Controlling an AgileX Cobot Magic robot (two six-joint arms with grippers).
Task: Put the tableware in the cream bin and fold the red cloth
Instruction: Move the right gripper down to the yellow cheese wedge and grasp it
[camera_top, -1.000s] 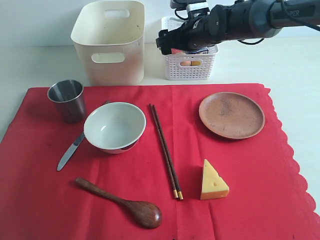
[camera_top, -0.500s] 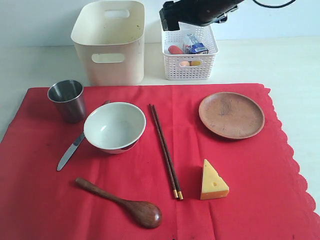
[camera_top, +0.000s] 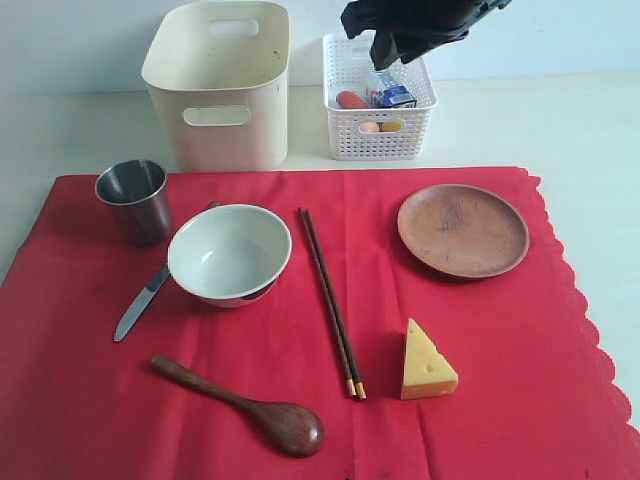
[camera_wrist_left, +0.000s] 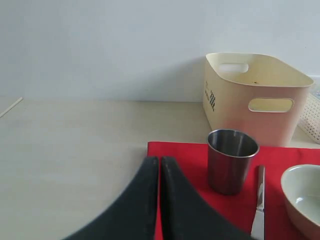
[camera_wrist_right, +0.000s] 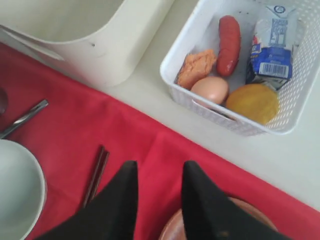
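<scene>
Operator: Since a second ago the right arm has risen. It then stretched low across the white basket. Now the right gripper hangs over that basket, beyond the white bowl and to its right. No tableware has shifted.

Inspector: Hidden or cut-off items?

Operator: The exterior view's top edge cuts off the arm. The silver table knife has its middle tucked behind the bowl's left side. The red cloth, under the bowl, runs out past the near edge. The left gripper shows only in its wrist view.

Inspector: Jaw states?

Operator: Right: fingers apart with a clear gap, nothing between them. Left: fingers pressed together, holding nothing.

Inspector: Axes?

Operator: The dark chopsticks lie side by side just right of the bowl, long axis far to near, gold tips at the near end. The knife lies diagonally, blade tip pointing near-left, away from the bowl. The dark wooden spoon lies on the bowl's near side, handle to the left, scoop to the near right.

Inspector: Remaining items?

Operator: The steel cup stands upright just beside the bowl's far-left rim. The round brown plate lies flat, well to the bowl's right. The cream bin stands beyond the bowl, off the cloth, smooth-walled, with an oval handle cutout facing the camera. The cloth is bright red, and its edge right of the bowl is scalloped.
</scene>
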